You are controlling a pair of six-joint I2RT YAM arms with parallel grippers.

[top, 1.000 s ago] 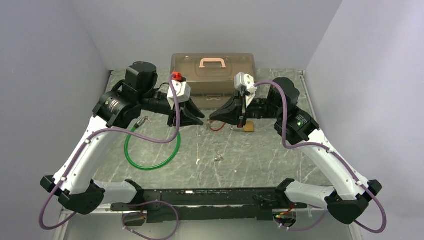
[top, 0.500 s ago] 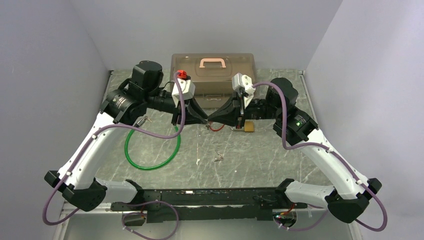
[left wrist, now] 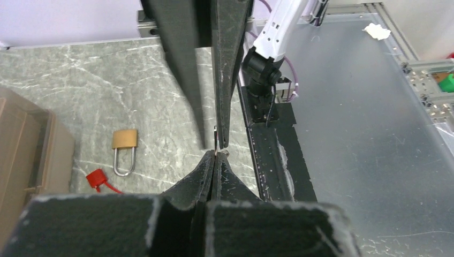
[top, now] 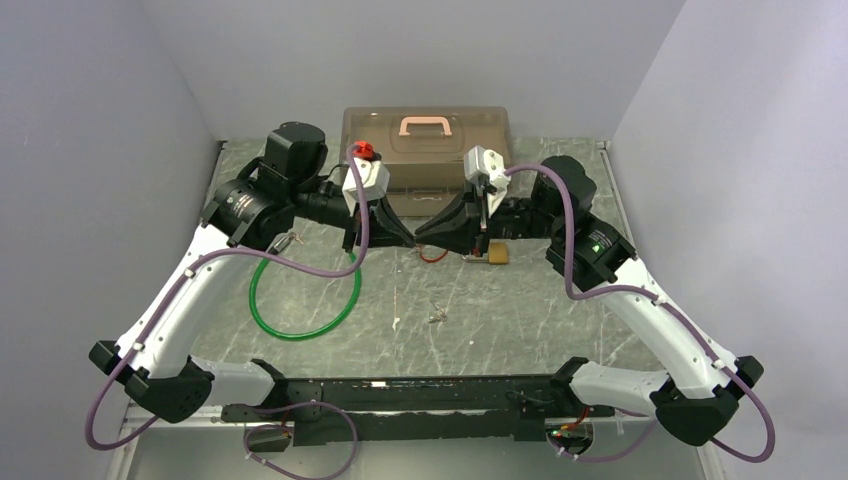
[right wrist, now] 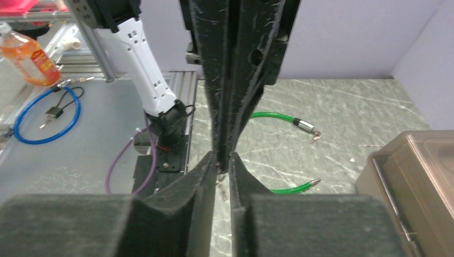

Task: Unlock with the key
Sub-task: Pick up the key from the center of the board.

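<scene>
My left gripper (top: pixel 408 241) and my right gripper (top: pixel 421 236) meet tip to tip above the table's middle. In the left wrist view my left gripper (left wrist: pixel 215 156) is shut on the key (left wrist: pixel 216 141), a thin silver sliver sticking out of its tips. The key's free end lies between the right gripper's fingers (left wrist: pixel 225 107), close against one of them. In the right wrist view my right gripper (right wrist: pixel 222 159) stands narrowly open around the left gripper's tips. The brass padlock (top: pixel 495 256) lies flat on the table under the right wrist; it also shows in the left wrist view (left wrist: pixel 124 140).
A red tag (left wrist: pixel 96 178) on red wire lies beside the padlock. A green cable loop (top: pixel 300 322) lies left of the middle. A brown lidded box (top: pixel 425 140) stands at the back. Small metal bits (top: pixel 436 315) lie near the middle front.
My left gripper has moved right until its tips met the right gripper's tips. The right gripper has shifted slightly left. The padlock has not moved.
</scene>
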